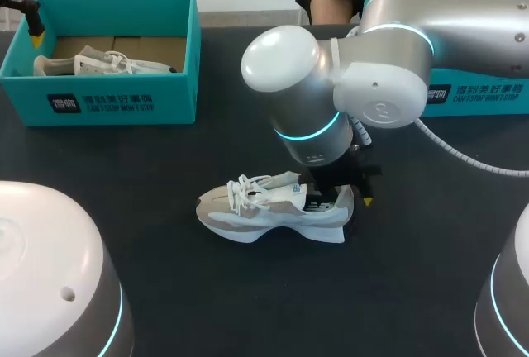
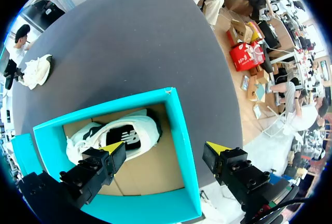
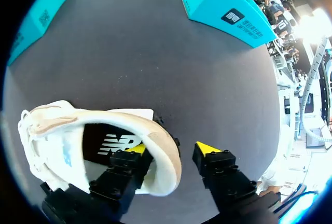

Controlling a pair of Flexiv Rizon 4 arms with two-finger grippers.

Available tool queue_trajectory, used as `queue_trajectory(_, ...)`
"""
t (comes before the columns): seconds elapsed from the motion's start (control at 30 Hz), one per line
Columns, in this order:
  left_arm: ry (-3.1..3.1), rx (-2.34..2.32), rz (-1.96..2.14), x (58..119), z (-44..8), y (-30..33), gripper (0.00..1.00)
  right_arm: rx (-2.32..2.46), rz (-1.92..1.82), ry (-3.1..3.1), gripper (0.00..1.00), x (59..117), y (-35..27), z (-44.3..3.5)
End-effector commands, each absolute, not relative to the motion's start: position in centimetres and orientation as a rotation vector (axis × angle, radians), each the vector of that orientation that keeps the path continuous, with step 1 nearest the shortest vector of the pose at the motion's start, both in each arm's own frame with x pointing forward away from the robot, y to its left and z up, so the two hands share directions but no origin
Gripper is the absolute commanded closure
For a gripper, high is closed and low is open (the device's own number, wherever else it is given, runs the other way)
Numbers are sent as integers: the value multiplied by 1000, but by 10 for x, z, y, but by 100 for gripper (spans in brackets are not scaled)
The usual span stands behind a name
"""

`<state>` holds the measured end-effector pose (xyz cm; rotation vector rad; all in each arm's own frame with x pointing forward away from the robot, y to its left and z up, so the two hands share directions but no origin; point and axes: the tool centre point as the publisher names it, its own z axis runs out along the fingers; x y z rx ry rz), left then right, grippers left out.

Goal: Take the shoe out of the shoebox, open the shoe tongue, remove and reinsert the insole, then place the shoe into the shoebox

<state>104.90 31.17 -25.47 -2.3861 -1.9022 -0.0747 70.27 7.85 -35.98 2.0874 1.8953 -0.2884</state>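
Right now my right gripper straddles the heel of the shoe, fingers parted, while my left gripper hangs spread wide above the shoebox.

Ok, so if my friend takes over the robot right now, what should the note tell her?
Left claw: open, above the shoebox, which holds a second shoe.
Right claw: open, one finger inside the heel of the shoe, the other outside it.
The shoe stands on the table, with the insole inside.
Done: shoe out of the box.
Left: insole out and back in (cannot tell if done), then shoe into the shoebox.
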Motion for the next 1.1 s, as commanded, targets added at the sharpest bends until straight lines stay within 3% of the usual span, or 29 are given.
queue_trajectory(0.03, -1901, -2386, -76, 1049, -255, 312, 0, 2034, -229, 1973, 0, 698, 75, -321)
queue_trajectory(0.37, -1901, -2386, -76, 1049, -255, 312, 0, 1519, -165, 2503, 0, 699, 96, -253)
queue_trajectory(0.8, -1901, -2386, -76, 1049, -255, 312, 0, 1519, -165, 2503, 0, 699, 96, -253)
queue_trajectory(0.9, -1901, -2386, -76, 1049, -255, 312, 0, 1059, 83, 2708, 0, 702, 99, -248)
queue_trajectory(1.1, -1901, -2386, -76, 1049, -255, 312, 0, 479, 167, 2893, 0, 695, 89, -243)
